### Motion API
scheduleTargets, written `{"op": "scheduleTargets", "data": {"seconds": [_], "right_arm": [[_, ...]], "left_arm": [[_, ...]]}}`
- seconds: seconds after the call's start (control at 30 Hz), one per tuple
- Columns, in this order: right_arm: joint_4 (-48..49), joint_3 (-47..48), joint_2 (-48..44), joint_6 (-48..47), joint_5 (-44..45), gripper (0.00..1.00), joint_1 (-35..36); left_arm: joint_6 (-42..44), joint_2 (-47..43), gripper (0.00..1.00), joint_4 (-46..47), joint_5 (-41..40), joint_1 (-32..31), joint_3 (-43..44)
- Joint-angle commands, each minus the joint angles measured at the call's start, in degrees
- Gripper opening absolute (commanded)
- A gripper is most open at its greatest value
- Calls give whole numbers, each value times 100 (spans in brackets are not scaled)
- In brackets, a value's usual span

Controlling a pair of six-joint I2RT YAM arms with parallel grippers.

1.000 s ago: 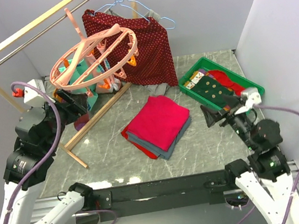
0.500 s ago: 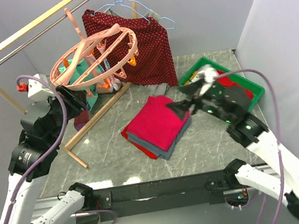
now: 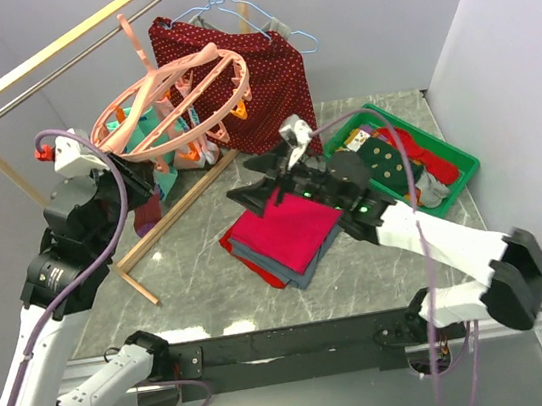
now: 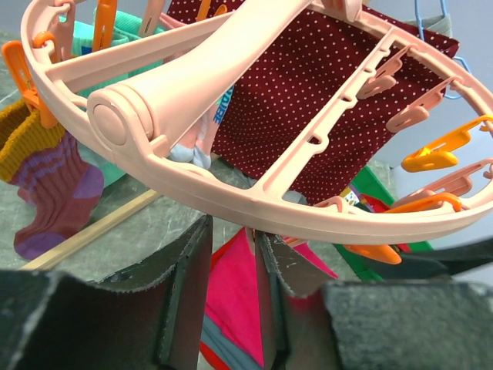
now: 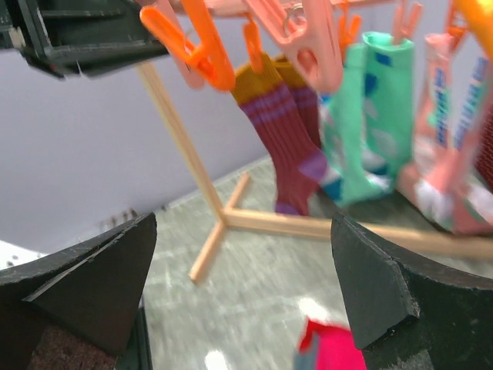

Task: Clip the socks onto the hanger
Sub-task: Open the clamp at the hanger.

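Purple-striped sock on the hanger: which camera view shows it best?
Right wrist view: the sock hangs whole, cuff to toe, slightly blurred. Left wrist shows it at the frame's left edge; the top view mostly hides it behind the left arm.

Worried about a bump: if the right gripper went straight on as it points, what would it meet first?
Most likely the purple-striped sock hanging from the hanger, dead ahead of the right gripper; depth is unclear.

The left arm [image 3: 61, 253] stood bent at the elbow with its wrist raised. The left pincer [image 4: 233, 231] pointed forward, its fingers [image 4: 185, 293] a narrow gap apart with nothing between them. The right arm [image 3: 448, 244] lay stretched forward and leftward, almost straight. The right pincer [image 5: 239, 270] was spread wide and empty.
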Motion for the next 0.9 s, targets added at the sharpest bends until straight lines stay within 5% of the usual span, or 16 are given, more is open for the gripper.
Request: {"op": "scheduleTargets", "data": {"seconds": [0.0, 0.33, 0.87], "right_arm": [[1722, 366, 623, 451, -102, 100, 122], [3295, 1025, 1926, 646, -23, 99, 315], [3683, 1869, 2901, 232, 338, 81, 754]], "left_arm": [[-43, 30, 34, 369, -14, -24, 147], [-192, 73, 24, 527, 65, -24, 85], [-324, 47, 18, 404, 118, -24, 138]]}}
